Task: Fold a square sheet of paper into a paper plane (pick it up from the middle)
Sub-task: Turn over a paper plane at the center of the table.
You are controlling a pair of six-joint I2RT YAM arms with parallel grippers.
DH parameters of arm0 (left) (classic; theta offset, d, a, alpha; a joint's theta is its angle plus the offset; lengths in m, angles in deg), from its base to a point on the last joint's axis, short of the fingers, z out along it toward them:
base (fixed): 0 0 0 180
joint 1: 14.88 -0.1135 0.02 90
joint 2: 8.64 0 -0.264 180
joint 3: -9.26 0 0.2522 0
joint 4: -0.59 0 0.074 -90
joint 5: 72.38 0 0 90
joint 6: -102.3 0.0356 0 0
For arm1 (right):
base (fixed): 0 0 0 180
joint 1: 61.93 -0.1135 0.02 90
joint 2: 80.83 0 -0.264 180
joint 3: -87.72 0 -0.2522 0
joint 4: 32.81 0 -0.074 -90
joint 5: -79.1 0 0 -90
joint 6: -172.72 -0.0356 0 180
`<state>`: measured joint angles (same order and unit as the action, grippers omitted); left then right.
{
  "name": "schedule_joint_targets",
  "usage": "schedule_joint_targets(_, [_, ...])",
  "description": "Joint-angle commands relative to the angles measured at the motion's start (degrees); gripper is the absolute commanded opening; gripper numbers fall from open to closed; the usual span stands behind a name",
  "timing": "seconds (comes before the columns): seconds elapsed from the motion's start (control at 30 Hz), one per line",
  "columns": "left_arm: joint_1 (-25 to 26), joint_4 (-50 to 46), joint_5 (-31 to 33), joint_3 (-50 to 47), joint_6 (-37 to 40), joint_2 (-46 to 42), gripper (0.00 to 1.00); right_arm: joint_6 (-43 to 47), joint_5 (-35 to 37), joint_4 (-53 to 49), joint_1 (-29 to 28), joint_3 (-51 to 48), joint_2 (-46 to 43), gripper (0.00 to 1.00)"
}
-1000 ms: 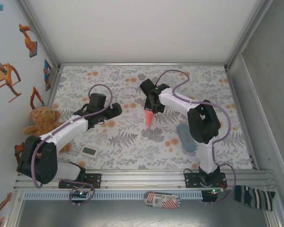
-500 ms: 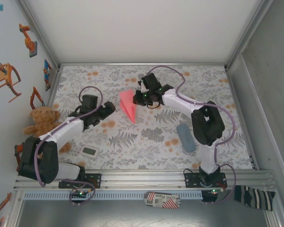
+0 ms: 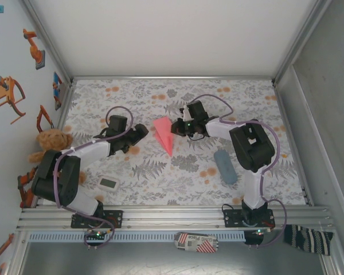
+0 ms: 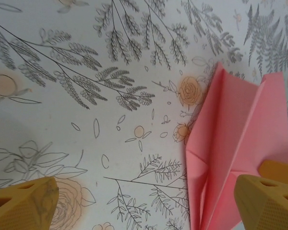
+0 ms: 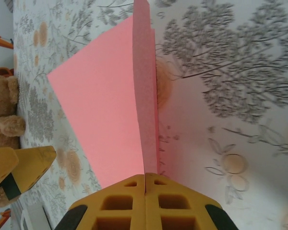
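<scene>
In right hand (image 5: 145, 178): paper plane (image 3: 163, 134) pinched; left hand (image 3: 142, 132) spread beside it.

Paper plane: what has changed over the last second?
The right gripper, shut on the paper plane throughout, swung it left toward the left gripper and turned it, so a wing now shows broad from above. The left gripper stayed open, holding nothing. The pouch and teddy bear did not move.

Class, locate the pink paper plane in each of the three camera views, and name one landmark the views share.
Top external: paper plane mid-table, its right edge in the right gripper.
Left wrist: paper plane at the right side, running off the bottom edge.
Right wrist: paper plane central, clamped at the bottom edge.
Shared landmark: floral table cover.
</scene>
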<state>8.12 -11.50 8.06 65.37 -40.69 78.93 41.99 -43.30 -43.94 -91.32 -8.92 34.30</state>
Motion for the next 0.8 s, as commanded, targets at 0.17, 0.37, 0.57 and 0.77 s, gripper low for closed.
schedule_joint_targets(0.17, [3.15, 7.00, -5.16, 4.60, -1.94, 6.87, 0.80, -1.21, -0.74, 5.04, 2.56, -2.68, 1.06, 0.00])
schedule_joint_targets(0.37, [4.37, 9.87, -10.93, 9.45, -2.55, 13.44, 0.61, -1.72, 0.42, 6.15, 3.19, -4.28, 1.41, 0.00])
schedule_joint_targets(0.57, [4.60, 12.06, -13.83, 12.37, -3.47, 18.00, 0.49, -2.30, 0.52, 7.09, 3.73, -5.73, 1.50, 0.00])
schedule_joint_targets(0.77, [4.86, 12.03, -14.47, 13.37, -3.94, 20.16, 0.47, -2.49, 0.76, 7.61, 4.31, -7.19, -0.15, 0.05])
